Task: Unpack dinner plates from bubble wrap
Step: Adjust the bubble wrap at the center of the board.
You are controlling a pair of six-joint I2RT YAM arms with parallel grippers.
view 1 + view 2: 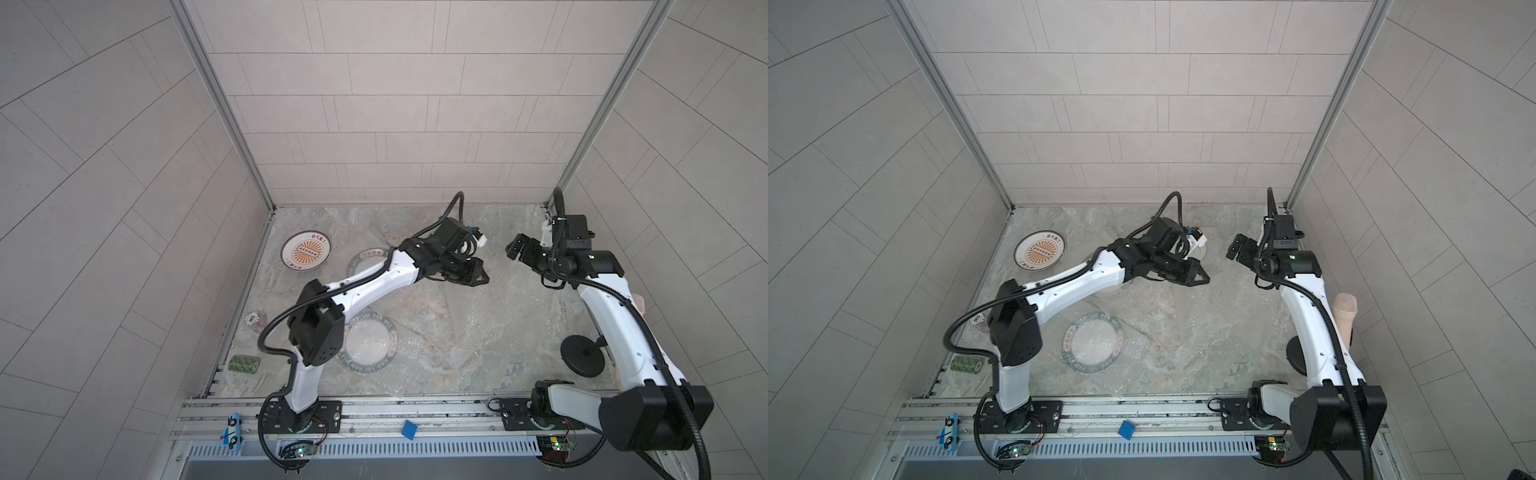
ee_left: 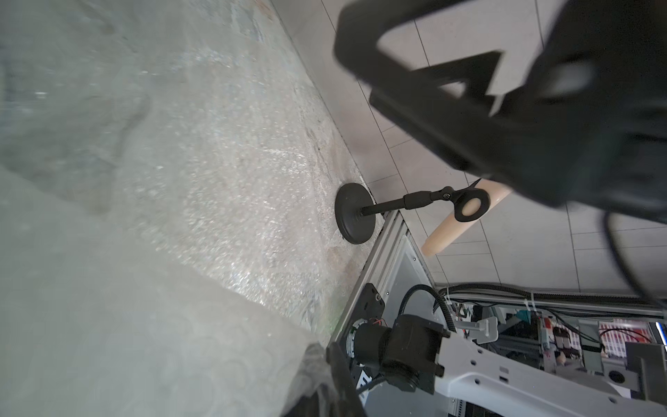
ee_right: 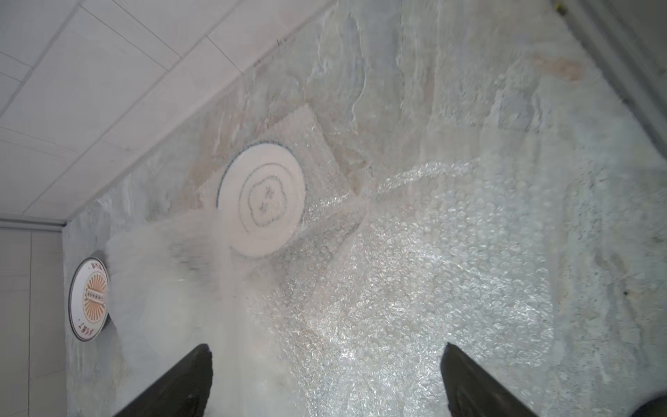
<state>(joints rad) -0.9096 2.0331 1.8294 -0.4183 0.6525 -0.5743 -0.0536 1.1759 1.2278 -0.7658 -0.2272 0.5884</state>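
Left gripper (image 1: 482, 279): jaws together, low over mid-table, rolled on its side. The left wrist view shows one black finger (image 2: 343, 379) bare and a raised flap of bubble wrap (image 2: 162, 325) draped across the other. Reads as a pinch on the sheet edge, but the contact point itself is veiled by plastic. The flap hangs right at the lens.

Right gripper (image 3: 327, 344): jaws wide apart, nothing between them, hovering over a spread sheet (image 3: 433, 281) lying flat on the table (image 1: 332, 220). The two grippers sit near each other, tips facing, not touching.

Plates, working outward:
- ring plate (image 3: 261, 200): face up, uncovered, resting on a flat square of wrap just past the grippers.
- far lettered plate (image 1: 363, 259): hazy under wrap, half hidden by the left arm (image 1: 374, 282).
- near lettered plate (image 1: 368, 343): flat under wrap, beside that arm's elbow, toward the front.
- sunburst plate (image 1: 305, 250): bare, in the far-left corner, well apart from both grippers.

Green roll (image 1: 244, 364) lies at the left table edge. Black stand (image 1: 582, 355) sits by the right arm (image 1: 615, 324).
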